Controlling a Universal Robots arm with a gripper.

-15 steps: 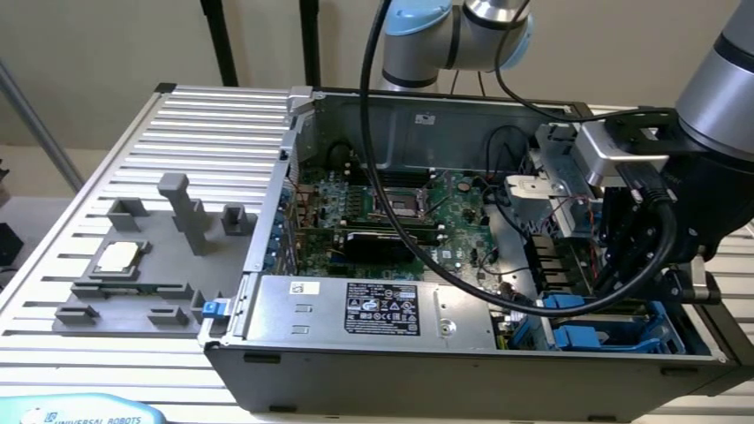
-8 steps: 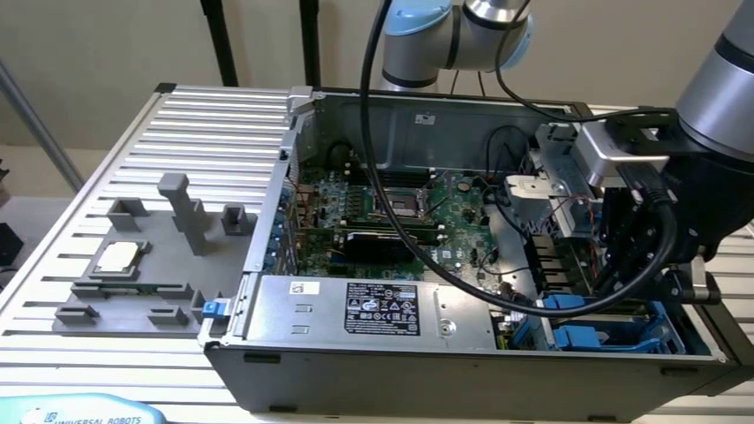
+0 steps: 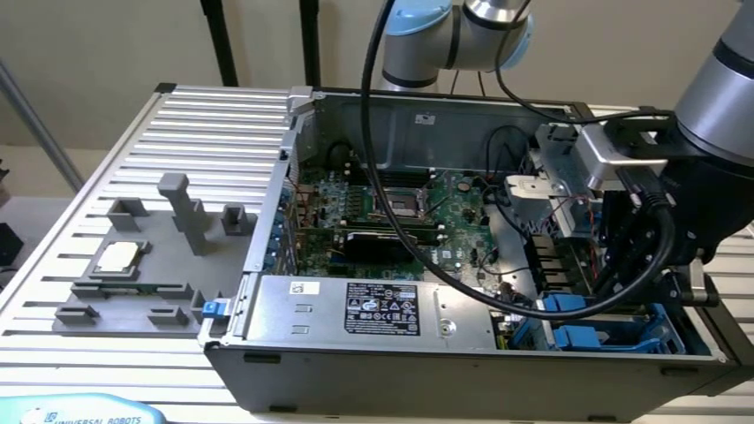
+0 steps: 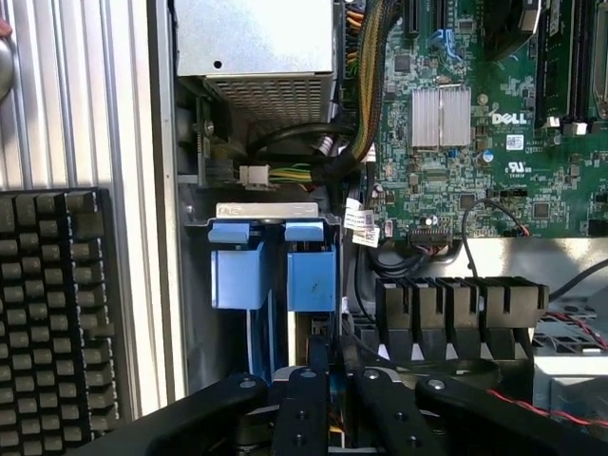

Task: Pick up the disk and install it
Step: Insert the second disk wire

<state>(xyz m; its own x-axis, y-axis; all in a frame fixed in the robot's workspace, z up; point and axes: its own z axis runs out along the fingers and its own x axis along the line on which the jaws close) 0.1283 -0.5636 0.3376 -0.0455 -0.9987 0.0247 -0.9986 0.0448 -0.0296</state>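
— Locating the flat silver-grey metal disk in its bright blue plastic carrier (image 4: 310, 277)?

— Standing edge-on in the drive bay of the open grey steel computer case (image 3: 353, 371), at about four o'clock of the case in the exterior view. Just beside a second blue plastic carrier (image 4: 237, 271), the two side by side in the same bay.

— And the fingers (image 4: 302, 404)?

— Black, drawn close together, with the gripper (image 4: 328, 359) right over the disk's near edge. Pinching that edge, as far as can be told; contact point partly hidden by the fingers themselves.

— Arm?

— Silver and black robot arm (image 3: 719, 97) reaching down into the case at three o'clock of the exterior view, black cables looped across the opening.

— Anything else around?

— Large grey power-supply box with a black label (image 3: 377, 309) at six o'clock of the case, near the bay. Green motherboard (image 3: 389, 212) in the middle. Case resting on the ribbed metal bench (image 3: 200, 115). Small square silver chip (image 3: 118, 256) on a grey fixture at nine o'clock, well apart from the case.
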